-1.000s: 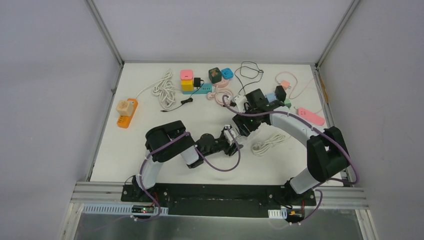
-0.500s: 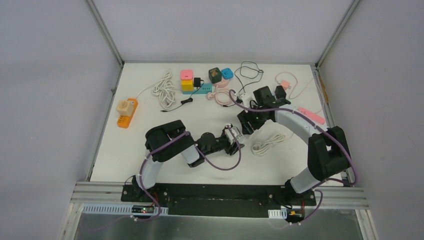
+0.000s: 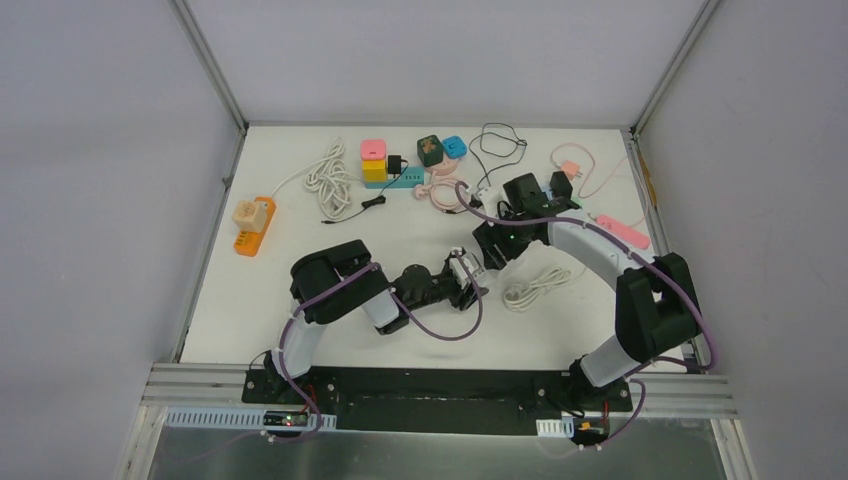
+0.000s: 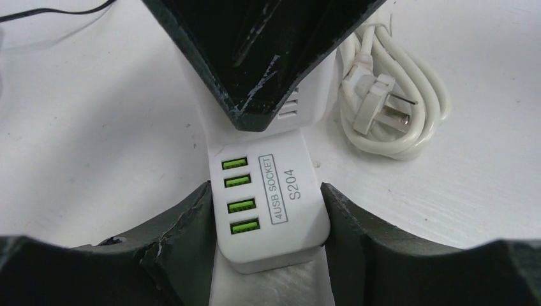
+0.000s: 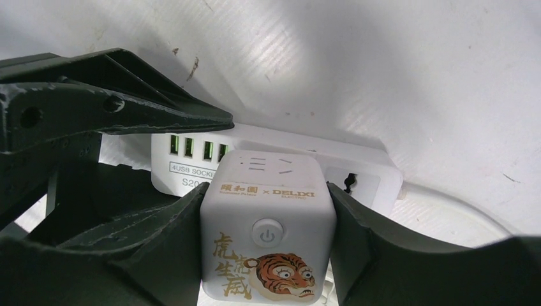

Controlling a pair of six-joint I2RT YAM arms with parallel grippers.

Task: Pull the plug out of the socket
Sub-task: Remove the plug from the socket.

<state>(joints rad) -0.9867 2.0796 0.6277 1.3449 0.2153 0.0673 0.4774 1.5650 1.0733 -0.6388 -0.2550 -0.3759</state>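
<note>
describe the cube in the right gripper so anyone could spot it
At the table's middle lies a white USB strip. The right gripper is shut on the white cube sitting on it; unlike the coloured cubes at the back, it bears a tiger picture and power button.

A white tabletop (image 3: pixel 240 300) sits inside a booth of plain pale grey walls (image 3: pixel 110 200) on the left, back and right. Slim aluminium posts (image 3: pixel 209 65) rise at the two far corners. A ribbed aluminium rail (image 3: pixel 200 385) borders the near edge, with a dull metal sheet (image 3: pixel 430 455) below it. The light is soft and even.
</note>
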